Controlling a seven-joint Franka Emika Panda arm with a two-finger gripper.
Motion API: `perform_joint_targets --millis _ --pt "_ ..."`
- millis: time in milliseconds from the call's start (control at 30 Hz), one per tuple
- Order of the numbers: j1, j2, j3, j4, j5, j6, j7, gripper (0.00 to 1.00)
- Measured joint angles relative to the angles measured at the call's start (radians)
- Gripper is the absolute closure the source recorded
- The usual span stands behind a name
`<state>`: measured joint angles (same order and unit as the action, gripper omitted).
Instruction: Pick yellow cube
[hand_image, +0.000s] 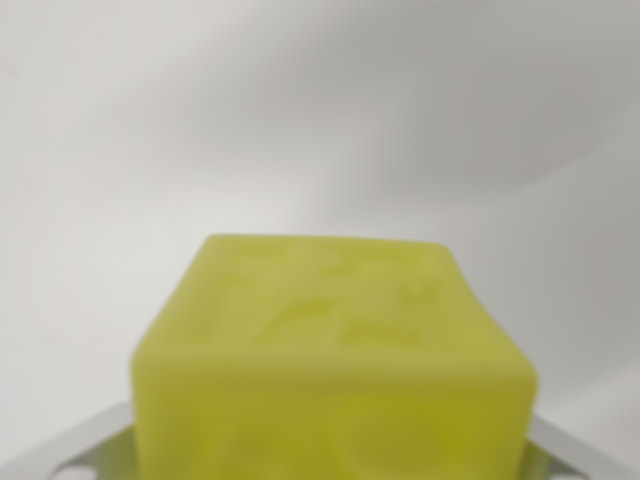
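The yellow cube (335, 350) fills the lower middle of the wrist view, very close and blurred, with faint raised marks on its top face. My gripper (335, 445) sits around it. Only pale grey finger parts show, one against the cube's left side (80, 452) and one against its right side (575, 450). The fingertips are hidden by the cube. Both sides look pressed flush to the cube, so the gripper reads as shut on it. No contact shadow shows behind the cube.
Behind the cube lies a plain white surface (300, 110), out of focus, with soft grey shadows across it. No other object shows.
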<state>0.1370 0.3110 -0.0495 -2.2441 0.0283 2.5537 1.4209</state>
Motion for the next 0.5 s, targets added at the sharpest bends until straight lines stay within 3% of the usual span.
perform_joint_targets --millis 500 --pt "-0.001 -0.078 0.0 0.006 -0.009 -0.084 0.006 1.0"
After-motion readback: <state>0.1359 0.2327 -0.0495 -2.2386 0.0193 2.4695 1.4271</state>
